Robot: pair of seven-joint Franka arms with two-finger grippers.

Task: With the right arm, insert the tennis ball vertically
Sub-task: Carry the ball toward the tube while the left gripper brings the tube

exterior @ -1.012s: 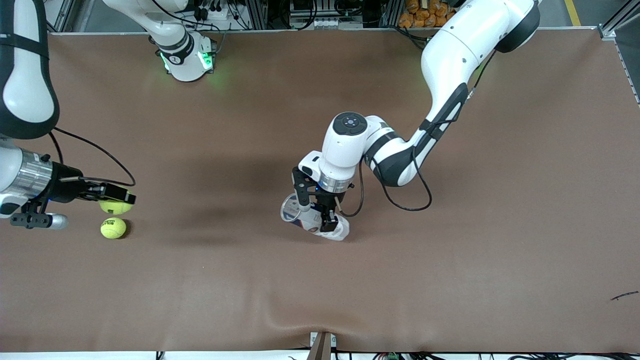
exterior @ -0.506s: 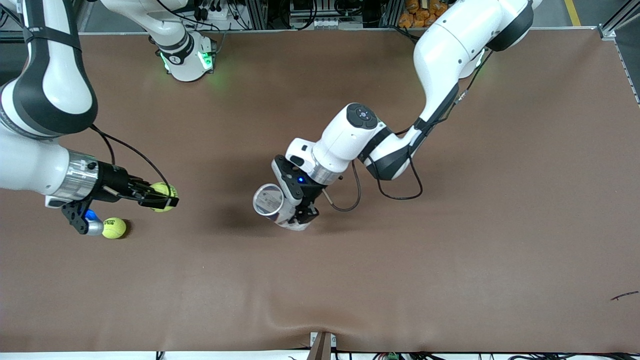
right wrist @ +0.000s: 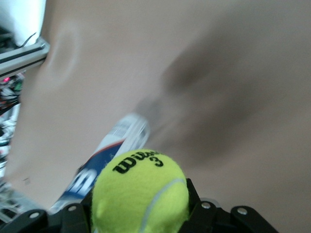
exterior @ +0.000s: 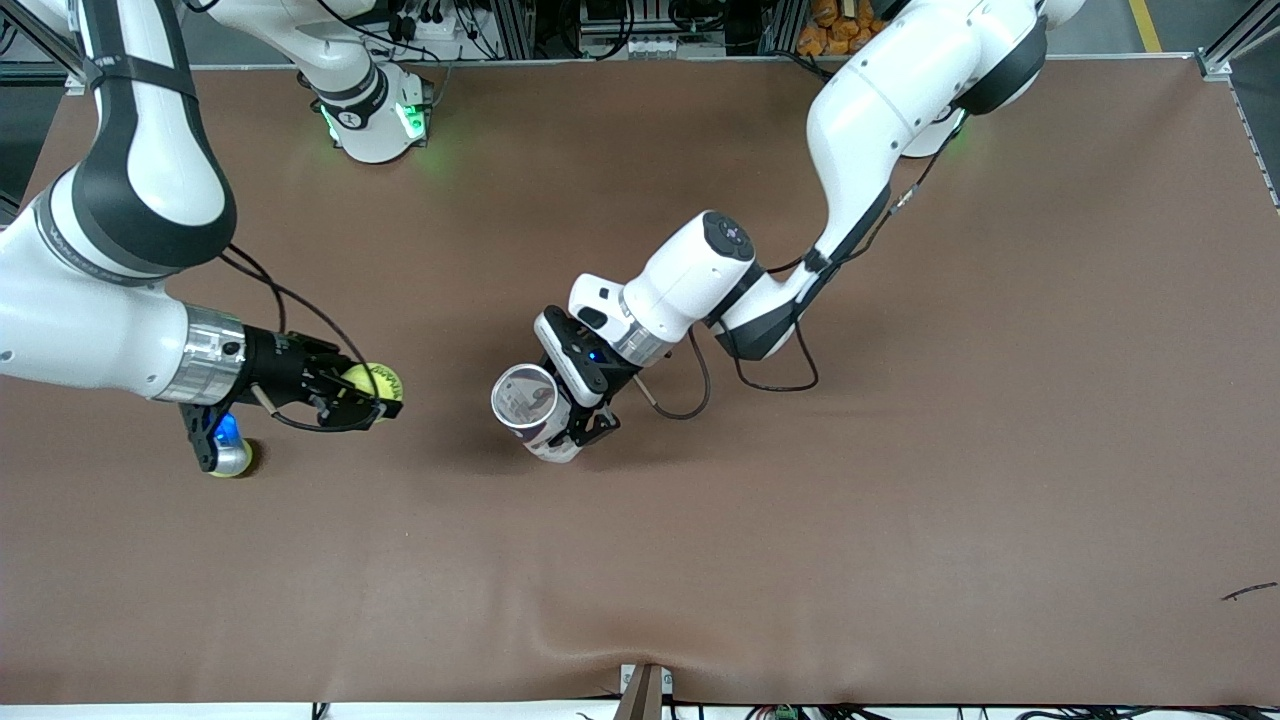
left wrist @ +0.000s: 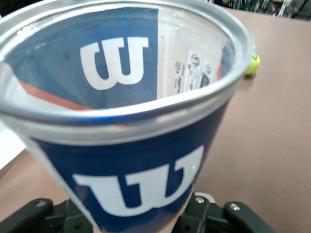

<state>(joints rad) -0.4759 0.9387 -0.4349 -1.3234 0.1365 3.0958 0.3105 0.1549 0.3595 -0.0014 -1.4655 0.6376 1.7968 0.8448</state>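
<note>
Tennis ball (exterior: 375,381), light, felted and springy, sits clamped across its middle in the right tool (exterior: 362,397), above the bench (exterior: 900,500), nearer the can (exterior: 530,412) than a second ago. Left tool (exterior: 585,405), closed on that can, has tipped its mouth upward.

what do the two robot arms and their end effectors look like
Both arms are glossy white with black joint bands and loose black cables. The right arm has a silver wrist ring, a black cylindrical wrist and a black-fingered right end effector. The left arm has a white blocky wrist, a round black cap and a black left end effector.
</note>
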